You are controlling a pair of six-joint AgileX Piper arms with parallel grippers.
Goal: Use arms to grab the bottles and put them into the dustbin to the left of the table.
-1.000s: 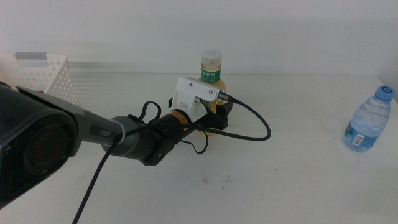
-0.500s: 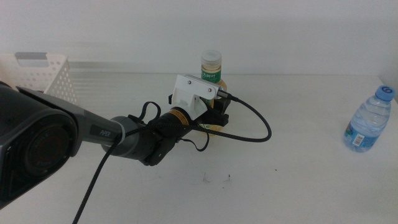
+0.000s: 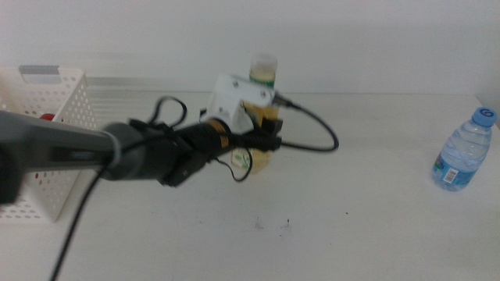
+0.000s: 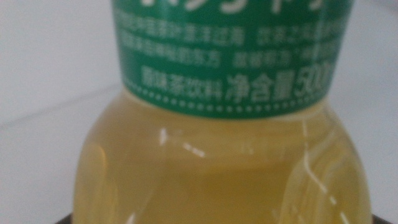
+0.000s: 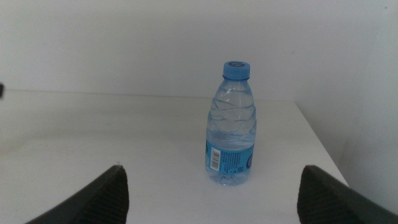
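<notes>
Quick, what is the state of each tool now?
Left tool: shut on the tea bottle.
Right tool: open, holding nothing, facing the water bottle.

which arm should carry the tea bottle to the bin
Left. Its hand is shut on the tea bottle, with the bin on its side. The right hand is open, facing the water bottle.

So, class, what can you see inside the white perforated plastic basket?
Inside the white perforated plastic basket, something red shows through its open top; what it is, and the rest of the inside, is hidden.
</notes>
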